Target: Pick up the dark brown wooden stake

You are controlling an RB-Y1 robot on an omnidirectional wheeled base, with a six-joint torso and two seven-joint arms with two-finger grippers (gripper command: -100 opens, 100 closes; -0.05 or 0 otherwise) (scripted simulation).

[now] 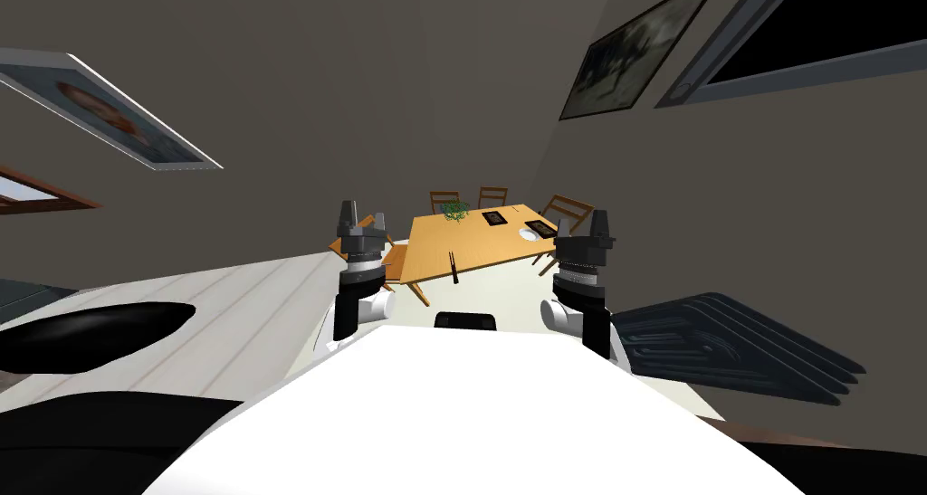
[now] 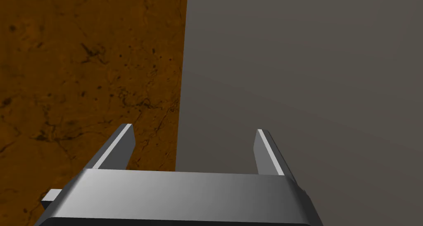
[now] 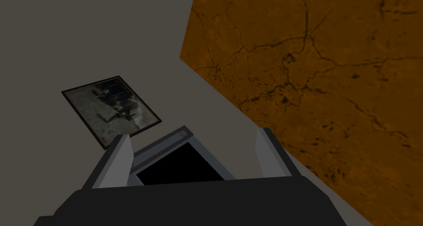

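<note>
Dk stake [image 1: 453, 266] on orange tbl [image 1: 484, 243]

Left claw [image 2: 194, 132] and right claw [image 3: 193, 137] both point upward, each gaping wide.

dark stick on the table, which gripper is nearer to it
Left, slightly. The stick lies ahead on the table; left gripper raised to its left, right gripper farther off right.

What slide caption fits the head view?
Left pincer and right pincer open, upright; dark stake lies on the orange table ahead.
</note>
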